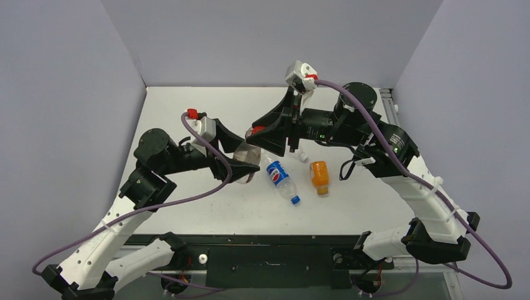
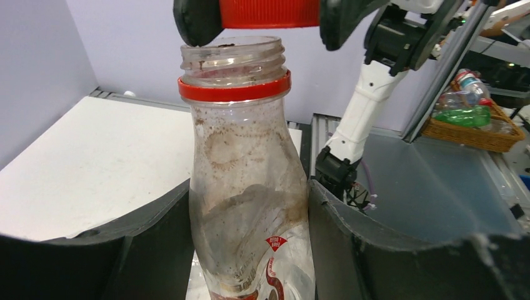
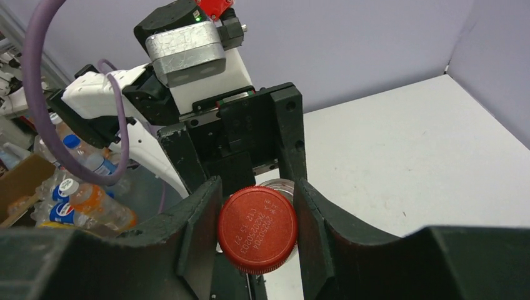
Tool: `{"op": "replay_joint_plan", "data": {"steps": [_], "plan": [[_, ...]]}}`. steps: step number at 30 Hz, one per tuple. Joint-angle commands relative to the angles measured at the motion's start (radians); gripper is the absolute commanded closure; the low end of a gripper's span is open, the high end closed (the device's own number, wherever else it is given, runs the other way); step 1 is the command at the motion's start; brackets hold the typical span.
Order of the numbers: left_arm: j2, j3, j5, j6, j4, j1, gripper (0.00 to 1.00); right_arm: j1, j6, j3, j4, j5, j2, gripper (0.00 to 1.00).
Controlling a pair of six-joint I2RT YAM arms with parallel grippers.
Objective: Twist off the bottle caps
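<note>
My left gripper (image 2: 250, 250) is shut on the short clear bottle with the reddish label (image 2: 247, 187), holding it tilted above the table (image 1: 206, 206). The bottle's threaded mouth is bare, with a red ring (image 2: 234, 90) left on the neck. Just above the mouth, clear of the threads, my right gripper (image 3: 257, 231) is shut on the red cap (image 3: 257, 228), also seen as the red cap (image 2: 269, 12). From above, the right gripper (image 1: 256, 132) meets the bottle (image 1: 244, 153). The Pepsi bottle (image 1: 280, 177) with its blue cap (image 1: 295, 200) and the orange bottle (image 1: 319, 176) lie on the table.
A small clear item (image 1: 302, 154) lies half hidden under the right arm. Grey walls enclose the table on three sides. Off the table stand a wicker basket of bottles (image 2: 475, 125) and a box of bottles (image 3: 62, 200).
</note>
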Motion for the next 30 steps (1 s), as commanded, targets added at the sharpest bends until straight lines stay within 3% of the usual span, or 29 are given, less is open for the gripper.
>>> {"op": "replay_joint_plan", "data": {"steps": [1,4,9,16,24,30], "plan": [[0.002,0.002,0.116,-0.085,0.097,0.004,1.0,-0.053,-0.053,0.052,-0.018,-0.064,-0.002,0.99],[-0.013,-0.024,0.123,-0.067,0.084,0.005,1.0,-0.125,0.008,-0.021,0.025,0.122,-0.049,1.0],[-0.048,-0.051,0.125,-0.014,0.041,0.006,1.0,-0.345,0.169,-0.316,0.077,0.402,-0.156,1.0],[-0.078,-0.063,0.088,0.059,-0.041,0.006,1.0,-0.544,0.267,-0.713,0.096,0.632,-0.213,1.0],[-0.109,-0.099,0.023,0.076,-0.043,0.009,1.0,-0.635,0.354,-1.001,0.197,0.835,-0.134,1.0],[-0.1,-0.085,-0.007,0.117,-0.079,0.011,1.0,-0.66,0.382,-1.026,0.305,0.878,0.075,1.0]]}}
